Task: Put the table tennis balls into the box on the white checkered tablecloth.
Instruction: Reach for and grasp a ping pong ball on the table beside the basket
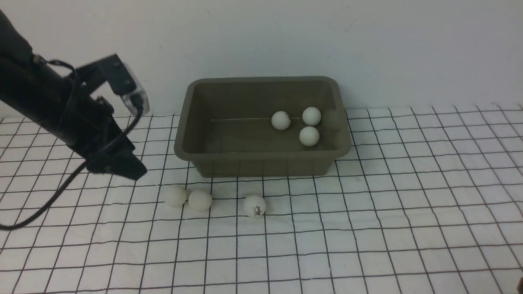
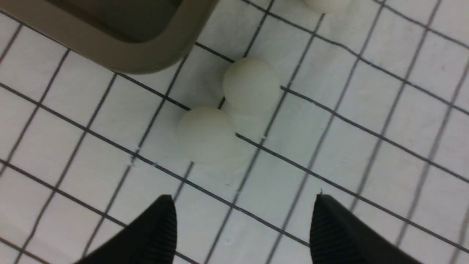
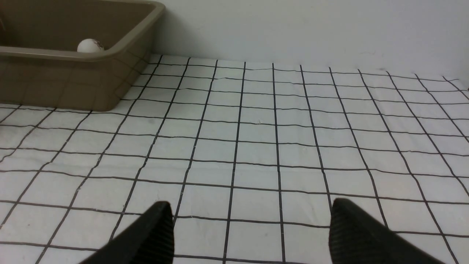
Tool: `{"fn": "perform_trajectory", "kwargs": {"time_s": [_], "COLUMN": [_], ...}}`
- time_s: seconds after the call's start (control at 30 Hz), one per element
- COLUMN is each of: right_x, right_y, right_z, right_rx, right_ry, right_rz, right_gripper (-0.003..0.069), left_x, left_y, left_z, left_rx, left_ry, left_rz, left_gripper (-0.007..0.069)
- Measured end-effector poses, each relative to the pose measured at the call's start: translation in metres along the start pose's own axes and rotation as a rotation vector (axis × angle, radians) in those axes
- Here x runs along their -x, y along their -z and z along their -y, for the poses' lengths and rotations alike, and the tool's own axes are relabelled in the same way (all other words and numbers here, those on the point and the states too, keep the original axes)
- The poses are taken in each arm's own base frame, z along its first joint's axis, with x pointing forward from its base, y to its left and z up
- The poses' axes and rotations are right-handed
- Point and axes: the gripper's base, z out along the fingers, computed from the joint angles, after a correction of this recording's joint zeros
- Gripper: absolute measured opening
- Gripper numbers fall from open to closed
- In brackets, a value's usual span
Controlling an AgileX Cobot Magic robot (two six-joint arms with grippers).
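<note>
Nearby, left claw (image 2: 243,198) apart, two balls (image 2: 251,86) (touching) beside box (image 2: 128,55) corner, right claw (image 3: 250,203) apart.

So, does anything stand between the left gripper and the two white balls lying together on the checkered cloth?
Nothing visible does. The open left gripper hangs above bare white checkered tablecloth, and the two matte white balls lie side by side ahead of it.
</note>
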Motion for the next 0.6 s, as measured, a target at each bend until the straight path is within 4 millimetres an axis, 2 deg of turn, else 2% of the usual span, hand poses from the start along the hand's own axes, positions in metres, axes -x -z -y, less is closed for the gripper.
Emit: {"fn": "perform_trajectory", "kwargs": {"time_s": [0.17, 0.3, 0.47, 0.6], "right_x": [0.0, 0.0, 0.0, 0.0], "right_y": [0.0, 0.0, 0.0, 0.0], "right_z": [0.0, 0.0, 0.0, 0.0], "right_rx": [0.0, 0.0, 0.0, 0.0], "right_ry": [0.0, 0.0, 0.0, 0.0], "right_rz": [0.0, 0.0, 0.0, 0.0], "right_gripper": [0.0515, 0.0515, 0.0515, 0.0515], "left_x": [-0.011, -0.012, -0.026, -0.032], "left_y": [-0.031, -0.056, -0.089, -0.102], "left_z": [-0.01, -0.022, -0.03, -0.032], "left_rx": [0.071, 0.063, 0.003, -0.017], "left_ry": [-0.054, 0.028, 0.073, 0.094], "left_rz": [0.056, 0.117, 0.068, 0.051], "left_gripper": [0.0436, 0.0453, 0.0482, 0.0482]}}
